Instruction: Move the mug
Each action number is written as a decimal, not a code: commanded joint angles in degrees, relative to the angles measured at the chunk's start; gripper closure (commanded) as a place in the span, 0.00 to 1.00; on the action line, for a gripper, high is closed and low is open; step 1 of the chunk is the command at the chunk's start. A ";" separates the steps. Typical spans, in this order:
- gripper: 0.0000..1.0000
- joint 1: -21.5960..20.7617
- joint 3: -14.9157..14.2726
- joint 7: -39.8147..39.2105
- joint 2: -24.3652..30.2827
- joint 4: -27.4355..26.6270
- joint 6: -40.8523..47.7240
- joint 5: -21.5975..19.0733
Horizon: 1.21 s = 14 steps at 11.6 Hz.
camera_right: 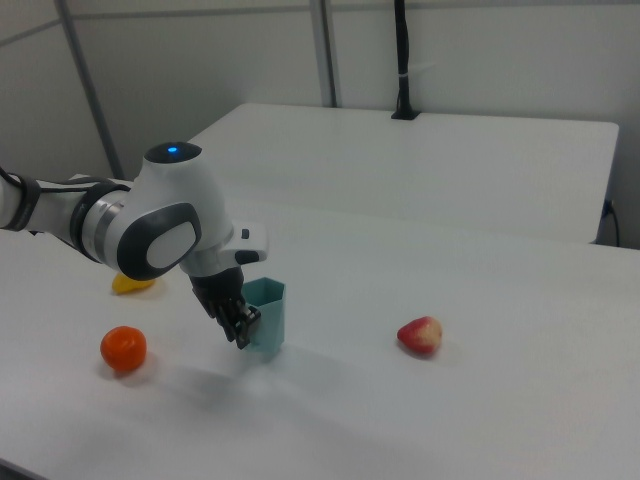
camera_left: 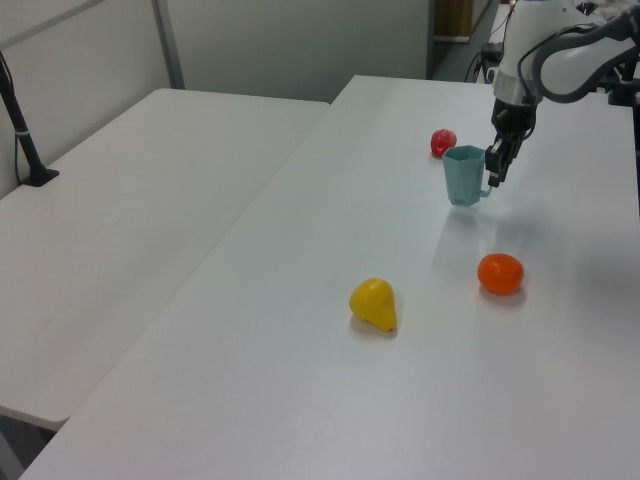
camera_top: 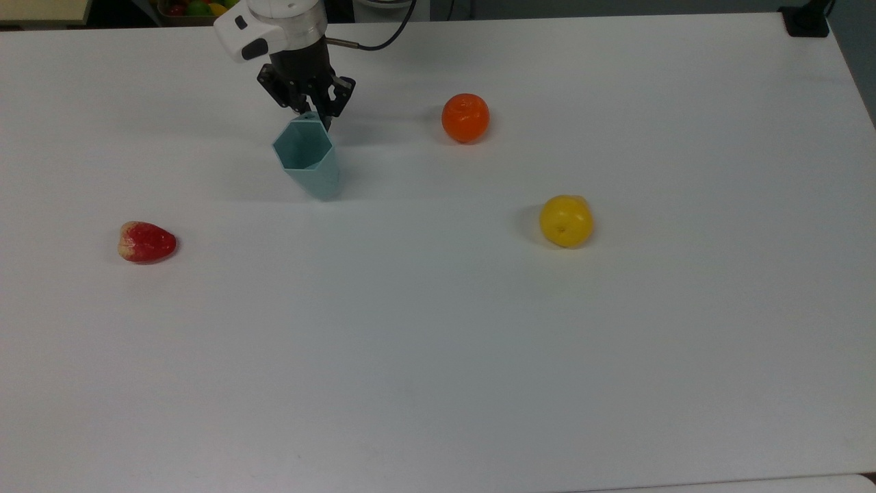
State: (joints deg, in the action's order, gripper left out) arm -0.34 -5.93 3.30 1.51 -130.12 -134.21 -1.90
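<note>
The pale teal faceted mug [camera_top: 308, 161] stands upright near the table's back edge in the top view, left of an orange. My gripper [camera_top: 313, 116] is shut on the small tab handle at the mug's rim. In the left view the mug [camera_left: 464, 175] sits just left of my gripper [camera_left: 492, 178], with its base at or just above the table. In the right view the mug [camera_right: 266, 315] is right of my gripper [camera_right: 244, 326].
A red strawberry [camera_top: 146, 242] lies at the top view's left. An orange [camera_top: 465, 118] and a yellow pear-like fruit [camera_top: 565, 220] lie to the mug's right on the white table [camera_top: 438, 356]. A second white table [camera_left: 130, 200] adjoins in the left view.
</note>
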 commanded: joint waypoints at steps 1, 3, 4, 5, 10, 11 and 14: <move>1.00 -0.72 0.04 0.66 1.40 -2.86 -1.67 -0.21; 1.00 -0.72 0.66 0.66 0.17 -3.03 -1.75 -0.13; 1.00 -0.72 0.75 0.66 -0.10 -2.95 -1.84 -0.13; 0.98 -0.72 0.75 0.66 -0.10 -2.94 -1.75 -0.13; 0.23 -0.72 0.75 0.66 -0.10 -2.77 -1.14 -0.04; 0.14 -0.72 0.75 0.66 0.07 -2.77 -1.05 -0.04; 0.00 -0.28 0.66 0.39 1.91 -0.76 1.92 -0.04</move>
State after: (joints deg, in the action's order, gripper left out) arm -0.45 -5.15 3.30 0.89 -131.95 -134.56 -1.89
